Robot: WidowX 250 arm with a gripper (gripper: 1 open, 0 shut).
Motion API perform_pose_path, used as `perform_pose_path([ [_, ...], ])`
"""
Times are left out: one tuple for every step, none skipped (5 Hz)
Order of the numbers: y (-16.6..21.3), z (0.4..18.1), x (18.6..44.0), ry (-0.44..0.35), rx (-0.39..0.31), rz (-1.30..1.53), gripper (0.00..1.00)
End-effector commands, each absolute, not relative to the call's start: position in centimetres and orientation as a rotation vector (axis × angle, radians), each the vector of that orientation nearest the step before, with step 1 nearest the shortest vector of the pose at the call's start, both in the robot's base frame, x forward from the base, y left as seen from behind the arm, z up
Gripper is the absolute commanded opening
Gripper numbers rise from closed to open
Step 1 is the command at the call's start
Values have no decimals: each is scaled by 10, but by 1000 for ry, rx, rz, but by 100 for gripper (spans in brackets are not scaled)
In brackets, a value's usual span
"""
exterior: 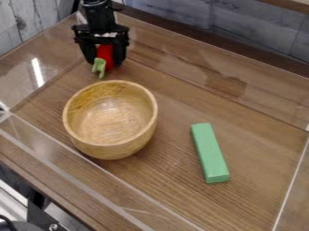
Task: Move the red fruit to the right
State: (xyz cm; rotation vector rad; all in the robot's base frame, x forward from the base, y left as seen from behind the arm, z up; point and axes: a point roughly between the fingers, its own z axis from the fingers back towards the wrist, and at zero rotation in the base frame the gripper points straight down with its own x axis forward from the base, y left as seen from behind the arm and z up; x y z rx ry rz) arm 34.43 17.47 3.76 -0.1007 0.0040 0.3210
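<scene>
Robot arm, end section.
Black gripper (pixel 100 52) with two dark fingers (pixel 79 50) beneath a black wrist block.
</scene>
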Motion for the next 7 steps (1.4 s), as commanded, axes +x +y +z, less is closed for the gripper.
perform_pose_path([
  [178, 55, 350, -51, -81, 336, 100],
  [177, 55, 349, -49, -82, 340, 0],
  [170, 71, 349, -62, -95, 351, 0],
  [155, 93, 349, -78, -116, 353, 0],
  [123, 112, 350, -83, -147, 304, 0],
  [83, 116, 350, -72, -164, 248, 0],
  [43, 113, 347, -57, -172, 201, 0],
])
